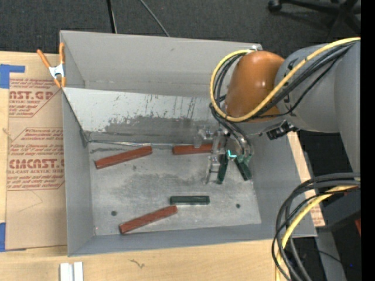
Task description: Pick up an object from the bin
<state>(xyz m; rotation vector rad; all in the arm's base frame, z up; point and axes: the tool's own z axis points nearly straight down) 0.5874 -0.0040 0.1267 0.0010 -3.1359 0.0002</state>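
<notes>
Fingers (221, 171), green-tipped, stand spread apart in a downward V, with bare floor of the bin (146, 183) showing between them. Their tips hang over the floor at about 3 o'clock of the bin, close to the right wall. The gripper (232, 170) points down into the bin from under the orange cover (255, 84) on the wrist, around which yellow cables (218, 89) loop. The nearest thing is a short red-brown bar (188, 150) lying flat at 10 o'clock from the fingertips; its right end runs up to the gripper body, and whether the two touch cannot be told. A dark green bar (189, 200) lies flat at 7 o'clock from the fingertips, apart from them. Just beside it, toward 7 o'clock again, a longer red-brown bar (147, 219) lies slanted near the front wall. A third red-brown bar (123, 157) lies slightly tilted at 9 o'clock of the bin, well apart from the gripper.
</notes>
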